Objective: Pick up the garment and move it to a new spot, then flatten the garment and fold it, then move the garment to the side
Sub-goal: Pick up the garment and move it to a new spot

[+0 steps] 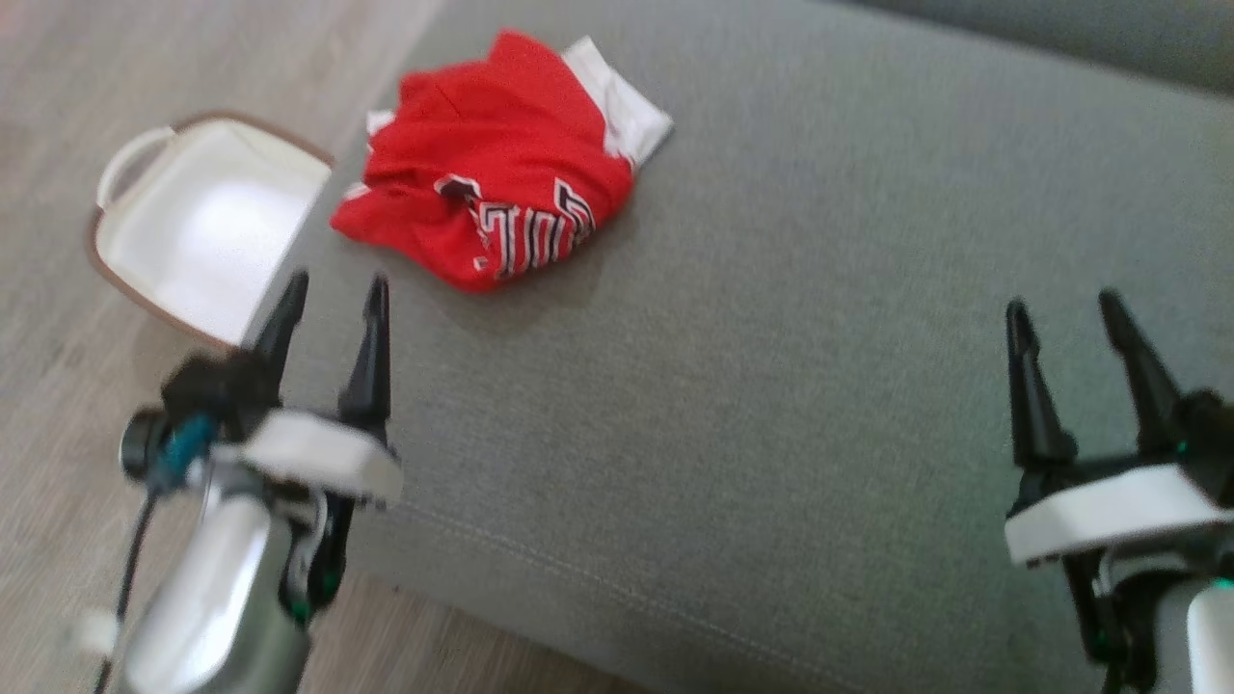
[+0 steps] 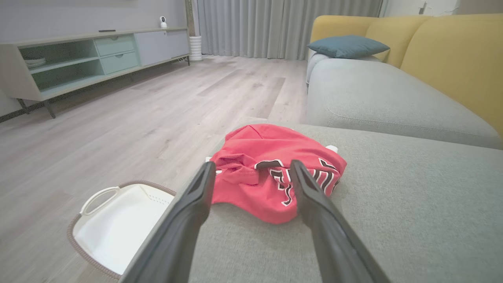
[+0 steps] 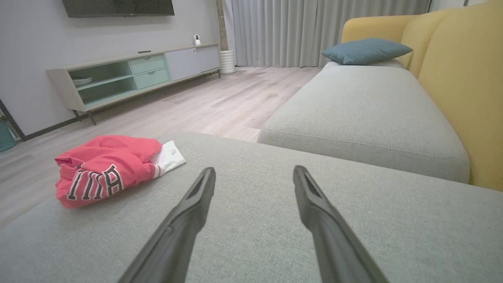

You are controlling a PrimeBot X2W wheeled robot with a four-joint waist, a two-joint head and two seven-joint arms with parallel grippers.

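Pickup step hasn't kicked off yet, by the look of it. The crumpled red jersey with white trim (image 1: 492, 164) sits at the edge of the grey fabric sofa cushion (image 1: 771, 386), above the white plastic basket (image 1: 193, 222). The robot's left gripper (image 1: 337, 280) and right gripper (image 1: 1060, 301) are both spread wide, holding nothing. The left is nearer, so it probably reaches in and pinches a fold.

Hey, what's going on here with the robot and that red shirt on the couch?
A two-armed robot is working over a grey sofa cushion and neither arm holds anything. The red garment lies bunched up near the cushion's edge on the robot's left, above a white basket on the floor. The left gripper is open, is the nearer one and points toward the garment without touching it. The right gripper is open over bare cushion, well off to the side.
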